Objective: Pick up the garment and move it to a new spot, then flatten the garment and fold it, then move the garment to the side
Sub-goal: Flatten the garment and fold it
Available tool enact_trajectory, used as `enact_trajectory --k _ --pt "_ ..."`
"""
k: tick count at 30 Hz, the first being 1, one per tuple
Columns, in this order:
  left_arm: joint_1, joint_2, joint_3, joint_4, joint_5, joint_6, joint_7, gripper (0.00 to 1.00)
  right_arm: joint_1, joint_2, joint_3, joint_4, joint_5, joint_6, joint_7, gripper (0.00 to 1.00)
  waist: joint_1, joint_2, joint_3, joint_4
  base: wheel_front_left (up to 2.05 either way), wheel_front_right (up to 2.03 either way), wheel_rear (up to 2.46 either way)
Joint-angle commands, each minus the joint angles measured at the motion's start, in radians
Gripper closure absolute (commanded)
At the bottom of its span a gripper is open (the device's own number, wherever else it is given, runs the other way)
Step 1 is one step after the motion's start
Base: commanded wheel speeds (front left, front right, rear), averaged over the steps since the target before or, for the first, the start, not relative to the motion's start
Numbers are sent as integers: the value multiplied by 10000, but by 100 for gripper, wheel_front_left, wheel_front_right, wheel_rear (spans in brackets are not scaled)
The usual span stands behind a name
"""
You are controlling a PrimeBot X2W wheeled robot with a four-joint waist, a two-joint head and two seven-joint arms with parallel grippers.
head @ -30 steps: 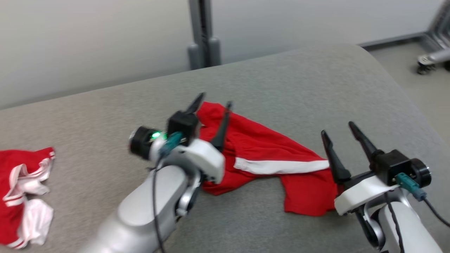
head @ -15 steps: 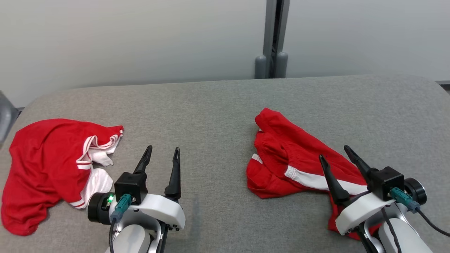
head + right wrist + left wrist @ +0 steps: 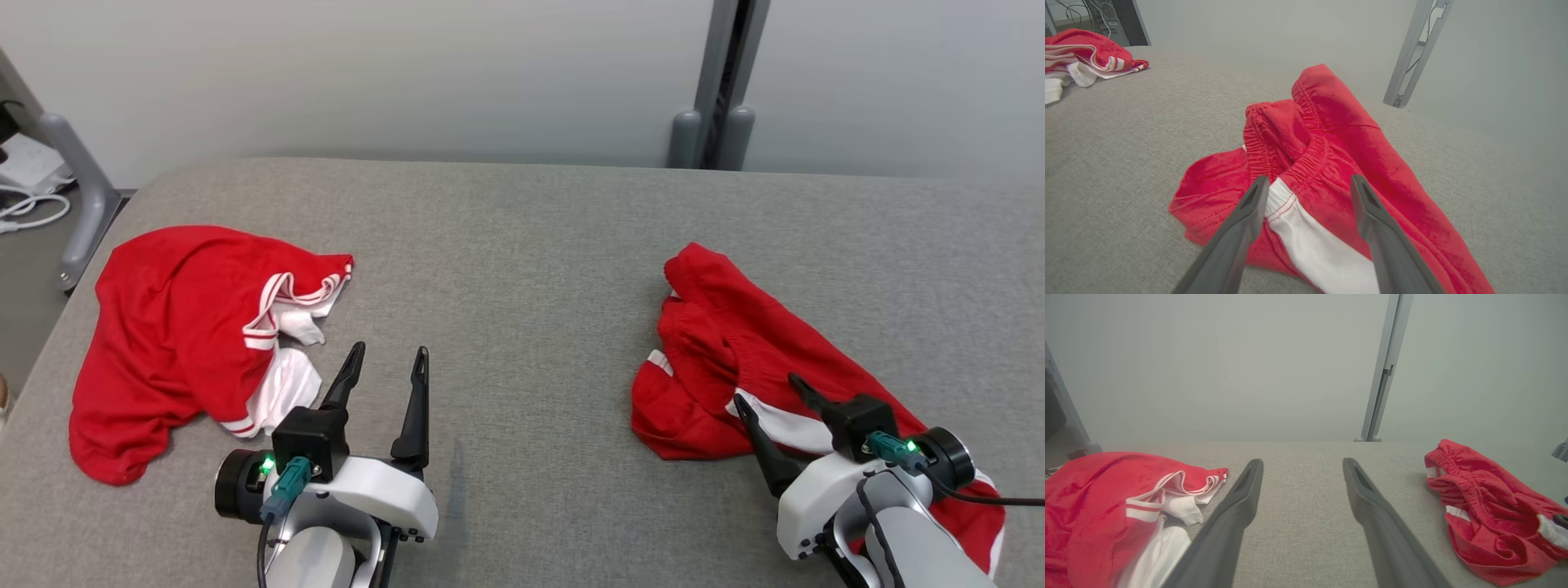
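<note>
Two crumpled garments lie on the grey padded table (image 3: 522,237). A red one with a white stripe and an elastic waistband (image 3: 718,335) (image 3: 1331,122) (image 3: 1486,506) sits at the right. A red one with white trim (image 3: 180,318) (image 3: 1094,490) (image 3: 1081,49) sits at the left. My right gripper (image 3: 766,389) (image 3: 1309,178) is open, low over the right garment's white stripe, holding nothing. My left gripper (image 3: 389,351) (image 3: 1302,461) is open over bare table, just right of the left garment's white part.
A grey wall with a vertical post (image 3: 718,90) stands behind the table. Off the table's left end are a grey frame leg (image 3: 82,196) and white cables (image 3: 24,212) on the floor. Bare table surface lies between the two garments.
The head camera has swung left, so the whole picture shifted. My left gripper left the striped garment and now sits near the trimmed one. My right gripper sank lower over the striped garment.
</note>
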Motion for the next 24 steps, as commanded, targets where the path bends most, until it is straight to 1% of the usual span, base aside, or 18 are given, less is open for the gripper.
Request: enact_trajectory --k 1,5,9,10,11,12,17,24 --pt "85 36 97 36 107 -71 -40 0 -129 6 -5 192 -55 -2 -52 0 0 0 116 171 0 0 0" --pt "139 -18 264 78 200 -224 -40 0 -310 73 5 660 -178 -2 -52 0 0 0 240 352 0 0 0" --pt "131 -30 238 18 146 -262 -41 0 -433 101 -83 1065 -214 -2 -52 0 0 0 315 452 0 0 0" --pt "126 -29 194 -4 94 -243 -41 0 -469 112 -119 1173 -217 -2 -52 53 0 0 328 472 0 0 0" --pt "119 -29 161 -25 55 -218 -41 0 -511 114 -189 1244 -236 -2 -52 87 0 0 339 486 0 0 0" --pt "112 -28 138 -48 18 -189 -41 0 -536 116 -276 1297 -259 -2 -52 100 0 0 347 492 0 0 0" --pt "187 -29 152 -36 -10 -120 -41 0 -513 143 -796 1172 -392 -2 -52 100 0 0 272 359 0 0 0" --pt "243 -26 155 -21 -149 -144 -41 0 -509 11 -1149 313 -553 -3 -54 100 0 0 -26 -23 0 0 0"
